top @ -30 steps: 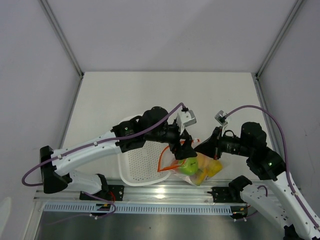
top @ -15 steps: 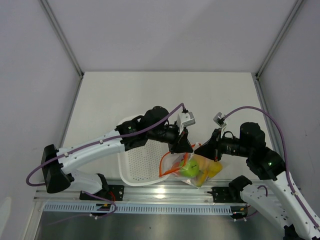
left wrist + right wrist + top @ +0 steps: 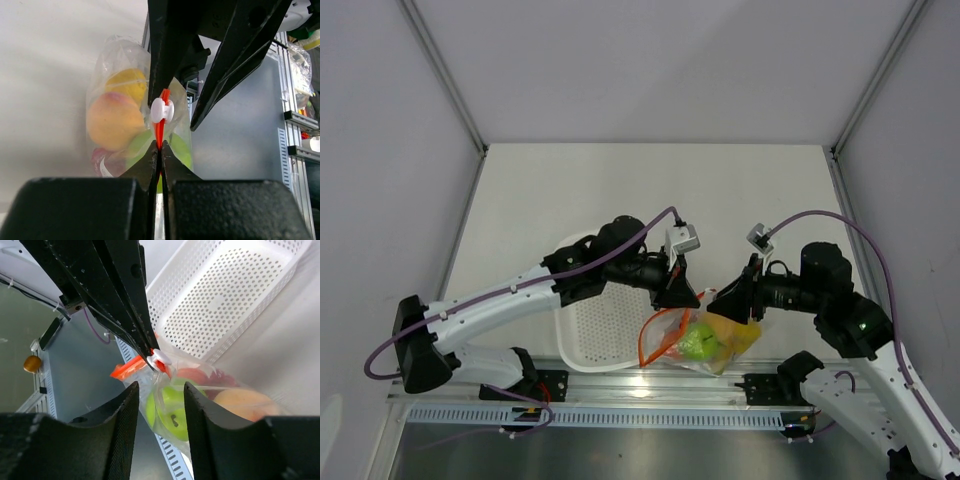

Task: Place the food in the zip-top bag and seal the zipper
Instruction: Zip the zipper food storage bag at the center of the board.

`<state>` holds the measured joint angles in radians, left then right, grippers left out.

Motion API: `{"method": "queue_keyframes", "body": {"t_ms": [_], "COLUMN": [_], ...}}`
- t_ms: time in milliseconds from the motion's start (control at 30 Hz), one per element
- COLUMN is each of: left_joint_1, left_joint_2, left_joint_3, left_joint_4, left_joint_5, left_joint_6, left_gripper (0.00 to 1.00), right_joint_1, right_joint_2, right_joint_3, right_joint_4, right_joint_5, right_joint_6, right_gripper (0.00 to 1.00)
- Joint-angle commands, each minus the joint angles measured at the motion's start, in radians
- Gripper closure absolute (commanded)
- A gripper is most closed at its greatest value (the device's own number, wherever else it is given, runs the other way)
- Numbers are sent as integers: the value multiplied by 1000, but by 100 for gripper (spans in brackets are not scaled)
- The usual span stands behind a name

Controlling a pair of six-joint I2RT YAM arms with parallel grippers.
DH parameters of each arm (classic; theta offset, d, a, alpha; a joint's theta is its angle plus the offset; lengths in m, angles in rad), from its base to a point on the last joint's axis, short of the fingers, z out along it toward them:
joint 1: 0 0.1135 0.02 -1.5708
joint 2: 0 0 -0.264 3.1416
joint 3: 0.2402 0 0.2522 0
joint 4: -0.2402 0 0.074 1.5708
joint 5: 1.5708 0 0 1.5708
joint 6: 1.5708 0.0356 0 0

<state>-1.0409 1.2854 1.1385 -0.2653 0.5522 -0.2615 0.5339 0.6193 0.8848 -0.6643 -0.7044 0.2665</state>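
Overhead view looks down; 2 wrist views closely share the bag [image 3: 705,340].

I'm counting one clear bag [image 3: 672,335], one white basket [image 3: 600,325], one white slider [image 3: 161,110], and four fruits inside: one green apple [image 3: 698,342], one peach [image 3: 114,120], one yellow fruit [image 3: 125,82], one dark red bunch [image 3: 202,376].

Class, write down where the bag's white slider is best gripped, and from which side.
Probably pinch the slider across its two lobes, which bulge either side of the zipper. Come in with the open right gripper, opposite the left gripper, shut on the zipper beside it.
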Motion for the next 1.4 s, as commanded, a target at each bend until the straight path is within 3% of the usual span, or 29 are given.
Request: {"method": "queue_keyframes", "body": {"t_ms": [0, 233, 500, 733, 767, 833, 1000, 1067, 1100, 1133, 1233, 1367], "left_joint_1": [8, 8, 8, 8, 8, 8, 8, 8, 8, 8, 7, 7], "left_joint_2": [-72, -123, -138, -132, -132, -133, -146, -158, -162, -172, -210, -230], "left_joint_3": [-20, -49, -45, -42, -42, -42, -43, -37, -39, -45, -55, -63], "left_joint_4": [73, 121, 147, 153, 150, 143, 100, 83, 75, 87, 132, 156], "left_joint_5": [14, 34, 60, 80, 80, 72, 11, -46, -88, -98, -141, -181], "left_joint_6": [-36, -68, -88, -90, -88, -82, -70, -84, -88, -93, -104, -108], "left_gripper": [99, 99, 99, 99, 99, 99, 99, 83, 70, 47, 15, 9], "right_joint_1": [0, 1, 1, 1, 1, 1, 1, 1, 1, 0, 1, 1], "right_joint_2": [-3, 31, 76, 76, 74, 71, 42, 28, 25, 23, 26, 23], "right_joint_3": [72, 100, 54, 11, 0, -7, -15, -14, -15, -14, -12, -17], "right_joint_4": [-23, 8, 132, 229, 239, 247, 232, 224, 221, 218, 207, 222], "right_joint_5": [19, -10, -82, -190, -198, -219, -199, -196, -193, -179, -162, -156], "right_joint_6": [-12, -6, 37, 50, 51, 50, 48, 50, 51, 51, 57, 94], "right_gripper": [55, 52, 56, 72, 89, 100, 100, 100, 100, 100, 100, 100]}}
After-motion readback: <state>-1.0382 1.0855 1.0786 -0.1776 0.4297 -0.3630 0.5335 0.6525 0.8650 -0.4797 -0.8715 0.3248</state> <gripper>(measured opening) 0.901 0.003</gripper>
